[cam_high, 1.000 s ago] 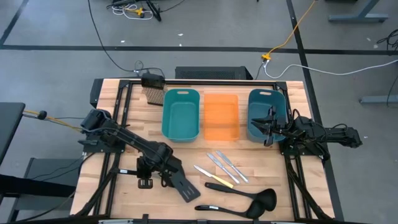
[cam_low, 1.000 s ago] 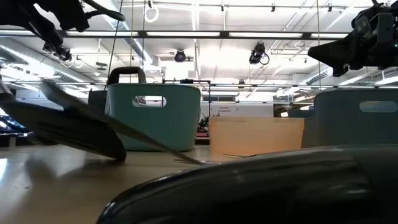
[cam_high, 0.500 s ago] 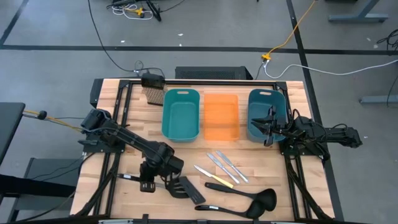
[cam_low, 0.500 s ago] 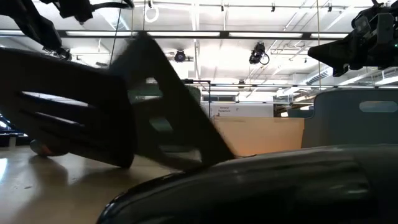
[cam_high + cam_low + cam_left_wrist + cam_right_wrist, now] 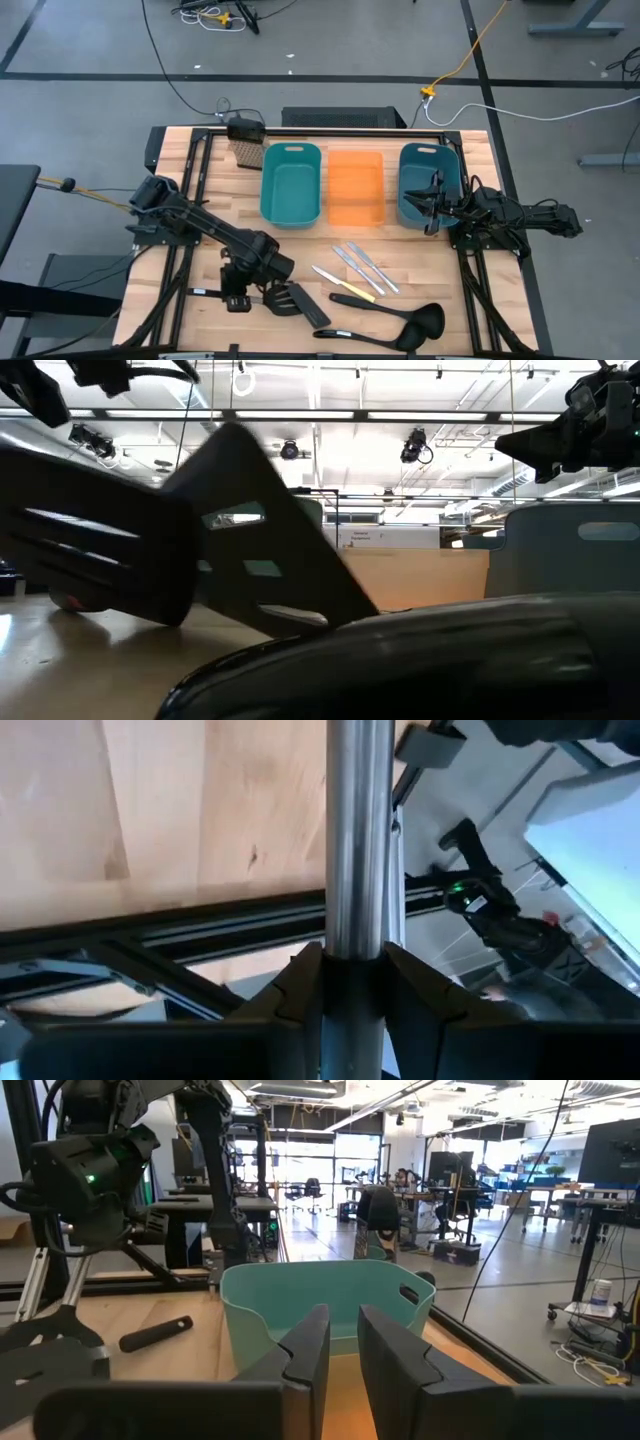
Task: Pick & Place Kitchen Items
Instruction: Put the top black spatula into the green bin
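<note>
One spatula (image 5: 290,298) was clamped by steel handle (image 5: 355,830) in left gripper (image 5: 238,297); step: lifting. Next: carry toward bins (image 5: 291,184) beyond gripper. Right gripper (image 5: 430,203) idled, fingers slightly apart.

Both arms (image 5: 200,228) were dark, jointed segments; a yellow cable (image 5: 95,196) ran to the left base; green LED (image 5: 95,1179) lit.

The left gripper (image 5: 238,297) clamps the steel-handled spatula (image 5: 283,299). The knives (image 5: 358,268) lie to its right, the bins (image 5: 291,184) behind it.
</note>
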